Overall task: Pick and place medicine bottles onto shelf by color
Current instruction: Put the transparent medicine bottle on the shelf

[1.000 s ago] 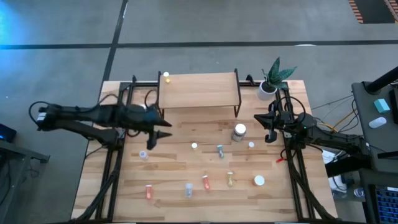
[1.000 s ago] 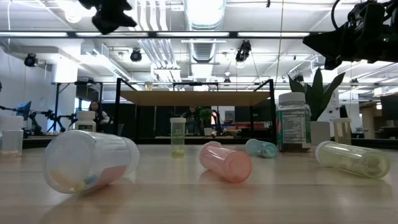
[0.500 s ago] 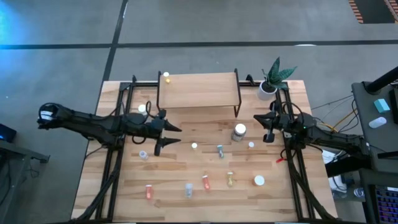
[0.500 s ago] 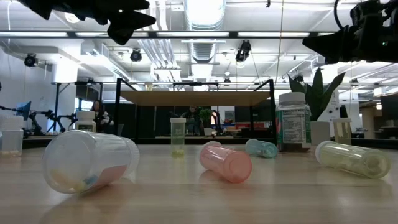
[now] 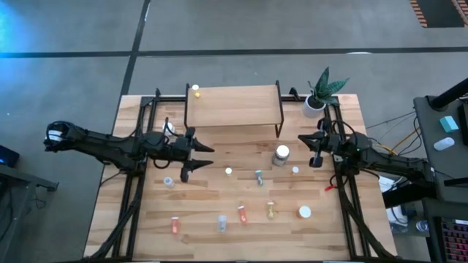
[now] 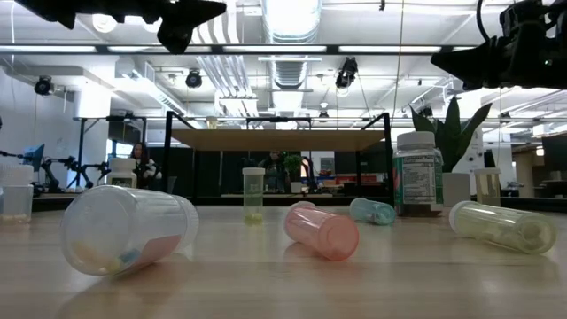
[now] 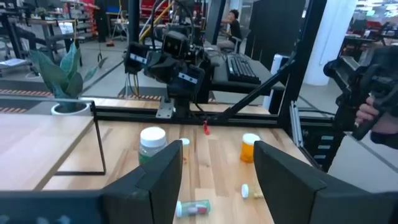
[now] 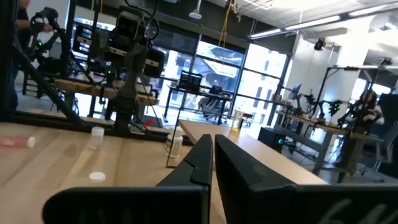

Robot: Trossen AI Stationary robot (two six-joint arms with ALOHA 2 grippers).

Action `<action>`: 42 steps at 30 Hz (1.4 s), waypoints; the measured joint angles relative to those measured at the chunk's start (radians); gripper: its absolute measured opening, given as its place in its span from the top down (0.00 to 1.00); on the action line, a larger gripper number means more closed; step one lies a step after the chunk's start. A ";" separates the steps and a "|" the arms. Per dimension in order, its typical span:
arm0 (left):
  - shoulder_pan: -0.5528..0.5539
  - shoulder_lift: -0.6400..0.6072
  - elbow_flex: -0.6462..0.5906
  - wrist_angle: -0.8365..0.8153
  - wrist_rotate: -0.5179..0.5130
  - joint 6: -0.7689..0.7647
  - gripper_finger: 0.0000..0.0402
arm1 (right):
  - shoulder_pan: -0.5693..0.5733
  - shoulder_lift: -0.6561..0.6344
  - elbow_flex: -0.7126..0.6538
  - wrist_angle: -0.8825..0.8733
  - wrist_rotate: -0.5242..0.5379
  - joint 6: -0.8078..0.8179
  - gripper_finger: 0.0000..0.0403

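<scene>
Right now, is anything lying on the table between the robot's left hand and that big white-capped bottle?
Yes: seen from above, one small white-capped vial stands between the open left hand and the big white-capped bottle.

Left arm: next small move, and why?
Probably lower the open, empty left end effector toward the small white-capped clear bottle standing on the wood-plank table nearest it. Only one small yellow bottle sits on the light-wood shelf. Shut right end effector is starting to move at the right edge.

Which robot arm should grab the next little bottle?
Probably the right. The left gripper is open and hangs over the table near a small white-capped bottle. The right gripper is shut but starting to move at the table's right side.
</scene>
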 joint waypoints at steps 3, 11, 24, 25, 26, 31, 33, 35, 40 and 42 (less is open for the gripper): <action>0.000 0.000 0.001 0.000 0.000 0.001 0.55 | 0.000 0.000 0.000 0.019 0.000 0.116 0.98; -0.004 0.000 0.001 0.000 0.005 -0.008 0.55 | 0.000 0.000 0.000 0.165 0.000 0.383 0.98; -0.006 0.000 -0.001 0.160 0.014 0.075 0.55 | 0.000 0.170 0.270 -0.299 -0.034 0.346 0.80; -0.006 0.000 -0.001 0.172 0.012 0.093 0.55 | 0.000 0.192 0.297 -0.335 -0.032 0.344 0.76; -0.006 0.000 -0.002 0.180 0.009 0.113 0.55 | 0.000 0.216 0.322 -0.369 -0.024 0.344 0.73; -0.005 -0.002 -0.002 0.211 -0.002 0.184 0.55 | 0.001 0.327 0.410 -0.513 -0.007 0.402 0.58; -0.005 -0.002 -0.002 0.220 -0.005 0.208 0.55 | 0.010 0.372 0.410 -0.526 -0.038 0.410 0.53; -0.005 -0.006 -0.002 0.219 -0.020 0.212 0.55 | 0.025 0.418 0.400 -0.495 -0.080 0.418 0.49; -0.005 -0.007 -0.002 0.218 -0.033 0.213 0.55 | 0.050 0.521 0.393 -0.435 -0.097 0.435 0.42; -0.005 -0.007 -0.002 0.219 -0.033 0.213 0.55 | 0.050 0.551 0.392 -0.440 -0.095 0.431 0.38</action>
